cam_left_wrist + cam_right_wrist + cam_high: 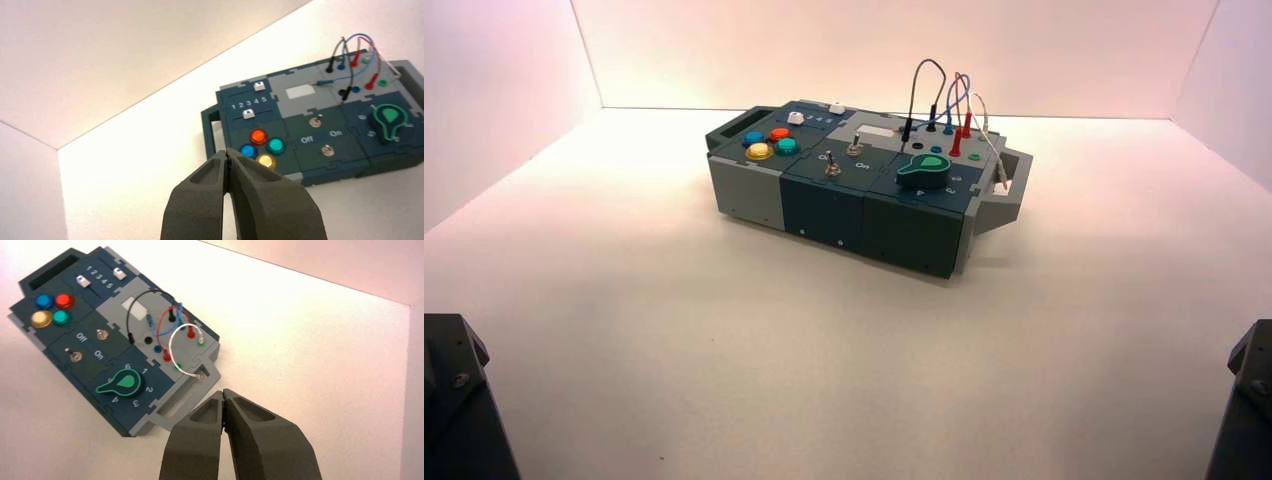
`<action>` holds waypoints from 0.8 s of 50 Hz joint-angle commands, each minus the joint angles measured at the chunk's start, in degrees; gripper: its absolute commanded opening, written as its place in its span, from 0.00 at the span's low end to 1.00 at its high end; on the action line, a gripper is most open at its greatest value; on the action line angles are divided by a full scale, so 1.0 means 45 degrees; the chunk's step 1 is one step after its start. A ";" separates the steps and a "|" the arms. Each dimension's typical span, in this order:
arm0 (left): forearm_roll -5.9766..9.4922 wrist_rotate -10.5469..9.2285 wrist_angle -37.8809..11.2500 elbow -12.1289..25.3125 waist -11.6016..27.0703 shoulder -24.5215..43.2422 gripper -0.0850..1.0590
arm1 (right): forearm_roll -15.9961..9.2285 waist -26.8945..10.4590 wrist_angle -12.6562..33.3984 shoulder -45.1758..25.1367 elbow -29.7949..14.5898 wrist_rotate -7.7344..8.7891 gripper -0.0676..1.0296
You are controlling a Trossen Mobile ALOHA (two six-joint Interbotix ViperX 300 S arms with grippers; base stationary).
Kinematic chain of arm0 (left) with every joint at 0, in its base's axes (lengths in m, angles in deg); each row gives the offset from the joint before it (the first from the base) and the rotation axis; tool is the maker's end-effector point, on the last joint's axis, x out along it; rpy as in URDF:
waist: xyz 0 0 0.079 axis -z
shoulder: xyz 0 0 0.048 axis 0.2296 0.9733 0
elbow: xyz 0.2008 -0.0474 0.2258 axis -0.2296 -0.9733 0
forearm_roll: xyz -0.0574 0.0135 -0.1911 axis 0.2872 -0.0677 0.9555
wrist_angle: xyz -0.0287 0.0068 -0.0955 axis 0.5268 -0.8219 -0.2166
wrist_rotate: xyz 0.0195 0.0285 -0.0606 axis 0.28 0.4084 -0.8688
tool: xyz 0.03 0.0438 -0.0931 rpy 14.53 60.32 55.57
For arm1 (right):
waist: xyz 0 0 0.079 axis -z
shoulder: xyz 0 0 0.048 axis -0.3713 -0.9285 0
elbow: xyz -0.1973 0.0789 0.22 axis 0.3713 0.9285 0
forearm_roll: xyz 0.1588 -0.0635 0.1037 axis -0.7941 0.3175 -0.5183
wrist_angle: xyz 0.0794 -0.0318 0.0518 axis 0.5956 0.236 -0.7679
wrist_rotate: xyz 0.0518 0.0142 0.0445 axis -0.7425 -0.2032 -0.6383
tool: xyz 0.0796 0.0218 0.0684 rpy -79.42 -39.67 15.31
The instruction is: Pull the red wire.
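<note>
Left gripper (pixel 228 156): I see it held back from the box, above the table on the box's button side. Its fingers (pixel 260 200) are pressed together at the tips, holding nothing and touching nothing.

Right gripper (pixel 223 396): I see it held off the box, near the grey handle end, above the table. Its fingers (pixel 265 440) meet at the tips with nothing between them.

Arms in the high view: I see only dark parts at the two lower corners, well apart from the box.

Box (pixel 824 205): I find it on the white table (pixel 724 340), turned at an angle, dark teal and grey.

Red wire (pixel 161 325): I see a thin reddish arch in the wire field at the box's right end, both red plugs seated, one at (pixel 190 332) and the other at (pixel 166 355). No finger touches it. In the high view it stands at (pixel 964 100).

Neighbouring leads: black lead (pixel 131 310), blue lead (pixel 150 320) and white lead (pixel 172 347) loop in the same field, crossing the red wire.

Green knob (pixel 122 382): its pointer aims between the numerals 4 and 5.

Toggle switches (pixel 102 334): two metal levers between the lettering "Off" and "On"; I cannot tell their position.

Buttons: blue (pixel 44 301), red (pixel 64 300), yellow (pixel 41 318) and teal (pixel 61 317), clustered at the box's left end.

Sliders (pixel 82 281): two white caps beside the scale "1 2 3 4 5".
</note>
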 commanded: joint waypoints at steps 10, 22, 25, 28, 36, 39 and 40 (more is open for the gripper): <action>0.0273 0.0059 -0.1328 0.0723 0.0566 0.0215 0.05 | -0.1816 -0.0039 0.1797 -0.1250 -0.1172 0.2266 0.05; 0.0254 0.0078 -0.1367 0.0508 0.0664 0.0508 0.05 | -0.2070 -0.0059 0.2012 -0.1992 -0.1504 0.2402 0.23; 0.0254 0.0078 -0.1426 0.0469 0.0664 0.0664 0.05 | -0.2051 -0.0117 0.1992 -0.2148 -0.1562 0.2578 0.24; 0.0273 0.0078 -0.1504 0.0527 0.0664 0.0781 0.05 | -0.2051 -0.0234 0.1992 -0.2246 -0.1582 0.2734 0.25; 0.0332 0.0059 -0.1953 0.0645 0.0762 0.0996 0.05 | -0.2012 -0.0605 0.1758 -0.2656 -0.1699 0.3027 0.35; 0.0391 0.0020 -0.1973 0.0645 0.0801 0.0977 0.05 | -0.2012 -0.0781 0.1543 -0.2852 -0.1719 0.3027 0.36; 0.0391 0.0000 -0.1973 0.0645 0.0801 0.0977 0.05 | -0.2012 -0.0820 0.1523 -0.2871 -0.1719 0.3027 0.36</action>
